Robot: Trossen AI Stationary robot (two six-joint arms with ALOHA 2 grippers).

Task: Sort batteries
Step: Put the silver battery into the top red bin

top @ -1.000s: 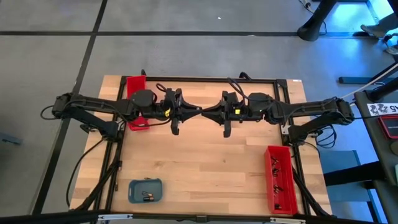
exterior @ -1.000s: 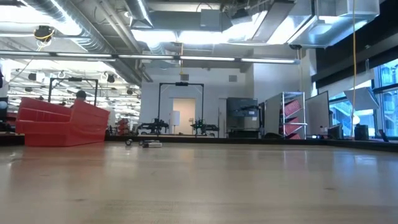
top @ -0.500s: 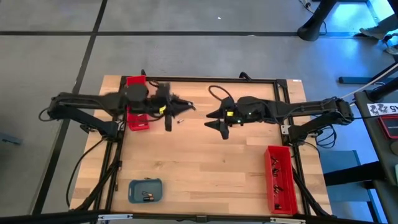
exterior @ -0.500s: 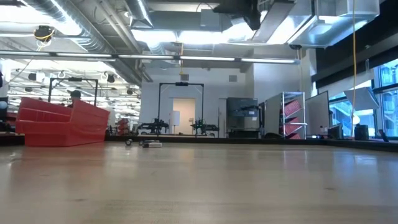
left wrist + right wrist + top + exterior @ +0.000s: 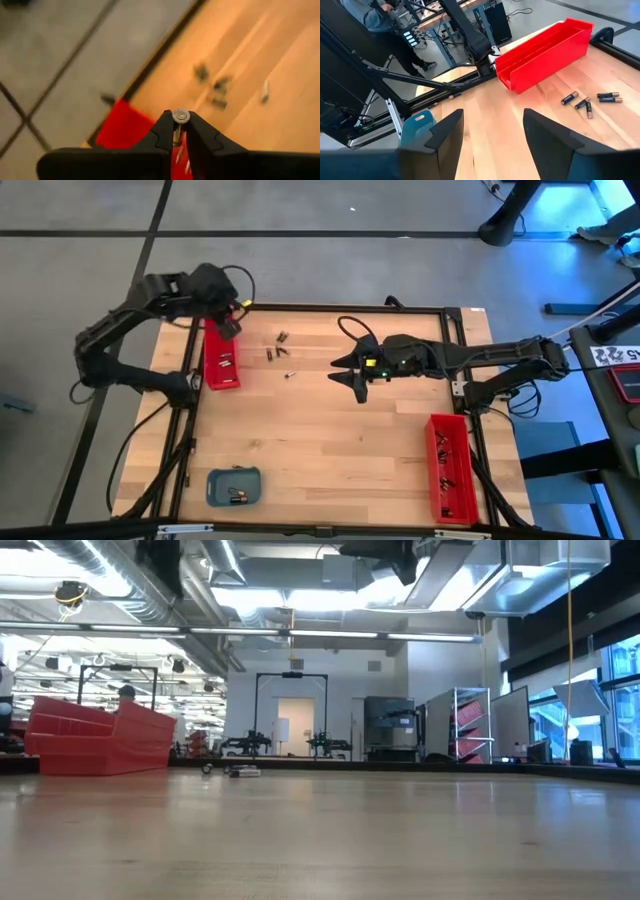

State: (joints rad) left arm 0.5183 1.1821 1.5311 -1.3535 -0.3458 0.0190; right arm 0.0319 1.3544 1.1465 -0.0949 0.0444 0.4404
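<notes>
My left gripper [image 5: 232, 323] is raised over the far end of the left red tray [image 5: 220, 360] and is shut on one battery [image 5: 180, 116]. Several loose batteries [image 5: 272, 353] lie on the wood right of that tray, and they also show in the right wrist view [image 5: 582, 103]. My right gripper [image 5: 347, 371] hangs open above the middle of the table, right of those batteries, with nothing between its fingers [image 5: 447, 135]. My left gripper pinches the battery between its two fingertips [image 5: 165, 127]. The battery's round end [image 5: 180, 115] sticks out just past them, and its body runs back along the fingers. The fingers slant down from above. The battery is lifted clear, above the red tray [image 5: 122, 131].
A second red tray [image 5: 450, 465] with batteries stands at the near right. A small blue-grey tray [image 5: 215, 480] holding a few batteries sits at the near left. In the low view the left red tray [image 5: 95, 740] and loose batteries [image 5: 235, 771] show far off.
The two grippers met tip to tip above the table's middle. My right gripper has opened and stayed there. My left gripper has swung toward the table's far left corner with the battery, sunk a little and tipped from level to slanting down over the red tray.
</notes>
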